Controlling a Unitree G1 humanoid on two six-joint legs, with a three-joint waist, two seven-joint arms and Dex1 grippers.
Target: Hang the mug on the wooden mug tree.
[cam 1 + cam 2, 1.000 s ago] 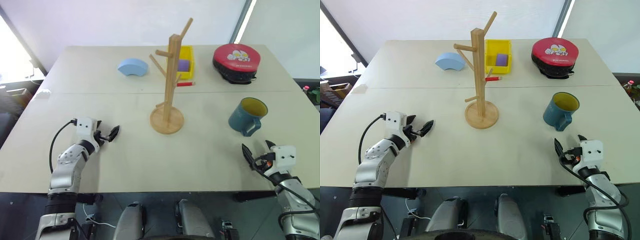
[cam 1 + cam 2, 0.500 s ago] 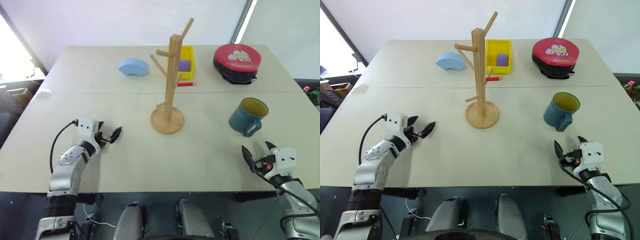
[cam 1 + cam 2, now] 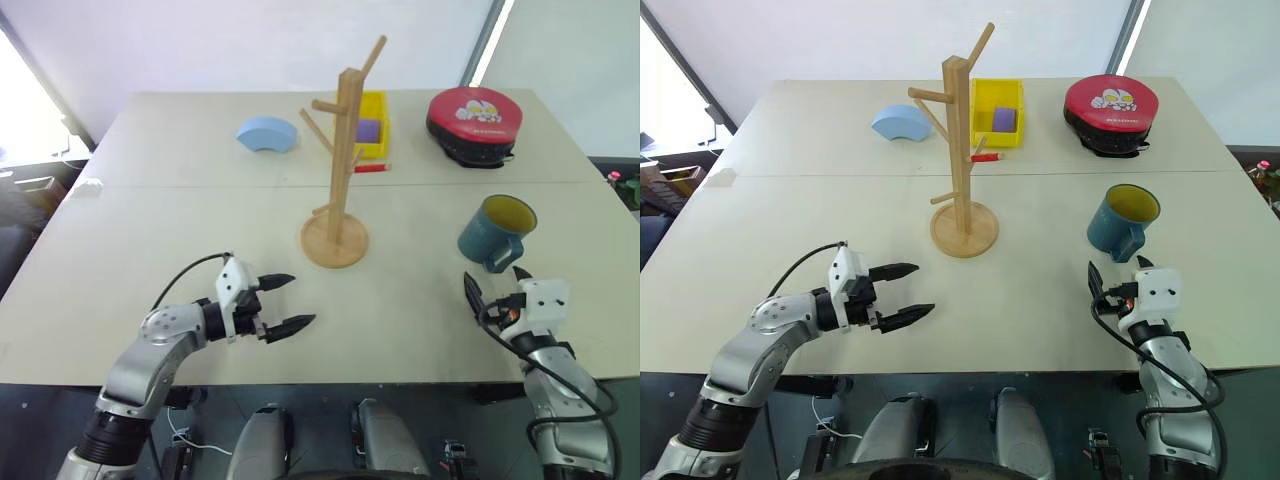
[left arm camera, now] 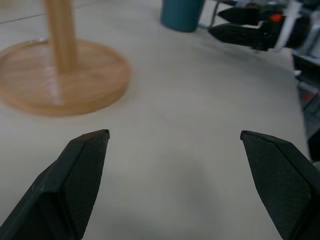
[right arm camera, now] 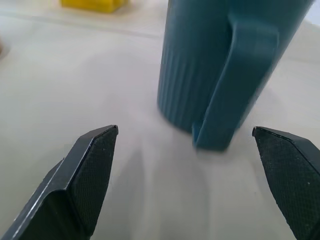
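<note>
Mug tree (image 3: 337,180) stands center of table (image 3: 150,210). Mug (image 3: 494,232) to its right, upright, handle facing robot. Behind tree: bin (image 3: 370,124); curved block (image 3: 267,133) back-left, round case (image 3: 473,122) back-right. Marker (image 3: 371,168) lies just before bin.

silver arms, white wrists, black-fingered left hand (image 3: 283,303), black cables

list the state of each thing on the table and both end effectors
mug: upright on the table, handle toward the robot, not held
mug tree: upright, pegs bare
yellow bin: upright, purple block inside
red case: closed, lying flat
blue block: resting on the table
left end effector: open, empty
right end effector: open, empty, just short of the mug
</note>
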